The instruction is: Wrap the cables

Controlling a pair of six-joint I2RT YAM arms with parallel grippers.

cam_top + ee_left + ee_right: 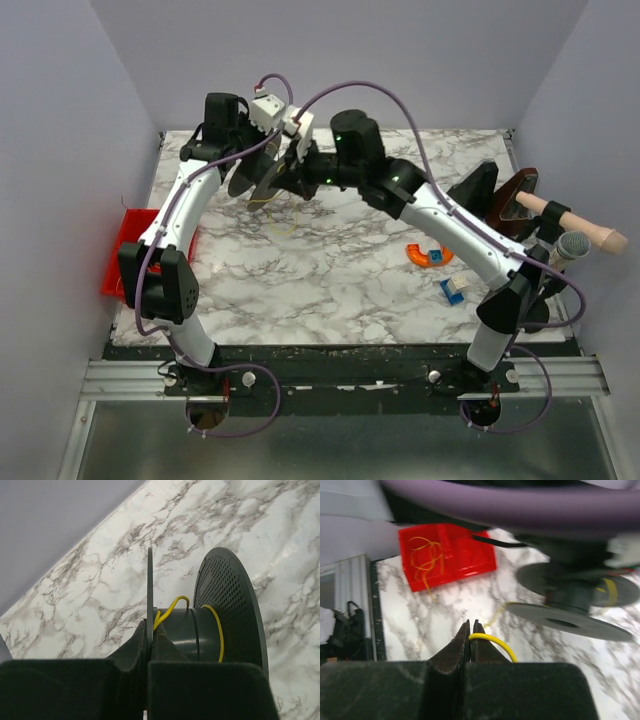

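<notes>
My left gripper [150,632] is shut on the thin flange of a dark grey spool [227,595], held above the back of the marble table [330,290]. The yellow cable [220,630] runs round the spool's core and out in a small loop by the flange. My right gripper [471,632] is shut on a piece of the yellow cable [495,641] just beside the spool [565,620]. In the top view both grippers, left [262,172] and right [296,168], meet at the spool [255,182].
A red tray [447,552] with loose yellow wire loops [427,555] sits at the table's left edge, also seen in the top view [122,255]. An orange piece [430,256], a blue-white block [455,290], a wooden handle [575,222] and a dark stand [515,200] lie at the right.
</notes>
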